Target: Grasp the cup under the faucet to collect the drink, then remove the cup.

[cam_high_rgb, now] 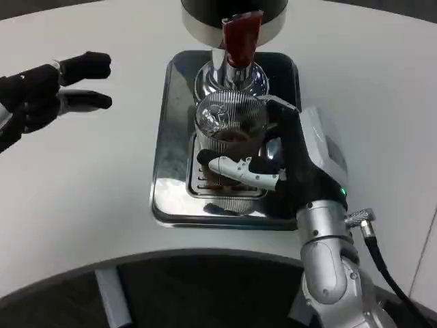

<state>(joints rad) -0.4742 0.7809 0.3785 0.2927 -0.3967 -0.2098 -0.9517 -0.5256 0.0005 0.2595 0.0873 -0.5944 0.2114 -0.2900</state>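
Lower right, right hand fingers grasping ribbed clear glass cup on shiny steel drip tray beneath red faucet; upper left, left hand released above white tabletop.

Tabletop: I see a white surface whose near edge curves, with dark floor below it.
Drip tray: shiny steel and rectangular, set at the near middle of the tabletop; I can make out a slotted grate toward its near edge.
Cable: black, running down by the near right corner.
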